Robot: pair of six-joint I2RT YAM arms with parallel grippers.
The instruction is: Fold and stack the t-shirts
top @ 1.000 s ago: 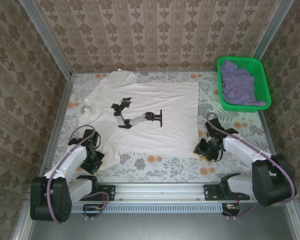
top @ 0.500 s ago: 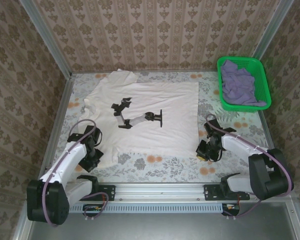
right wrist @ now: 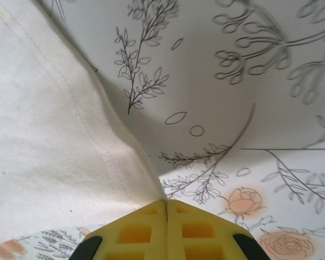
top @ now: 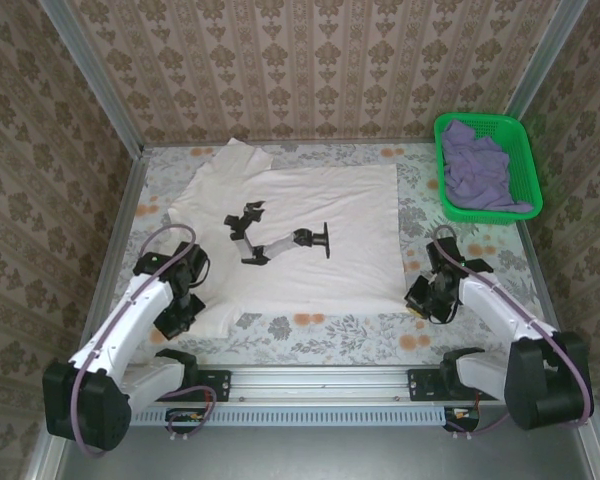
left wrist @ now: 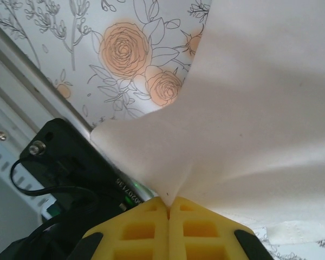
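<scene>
**Left and right grippers** – The left gripper [left wrist: 168,201] is pictured clamped fully shut on the near left edge of the cream-white t-shirt [left wrist: 249,108]. The cloth is drawn up into a peak between the yellow pads [left wrist: 135,232]. The right gripper [right wrist: 167,205] is likewise closed hard on the shirt's near right corner, where a stitched hem [right wrist: 92,141] is pulled taut toward the jaws.

**The shirt being folded** – From above, the 2 grippers [top: 177,315] [top: 420,300] are shown at opposite ends of the garment's near edge. The rest of the shirt [top: 350,230] is spread flat on the floral table [top: 310,330], with its black print [top: 280,240] facing up. The 2 holds appear to have been taken so that the near edge can be lifted evenly and carried across the body of the shirt. A single grip would likely let the soft cloth sag and crease. The first fold is judged to be only beginning, since no layer is yet doubled over.

**The basket** – At the far right corner, well apart from both arms, the green basket [top: 442,160] is seen holding the lavender t-shirt [top: 475,170]. It is bunched loosely and unfolded. Nothing else can be made out in the basket. That 2nd shirt is judged to be waiting its turn, and no stack has yet been started.
</scene>
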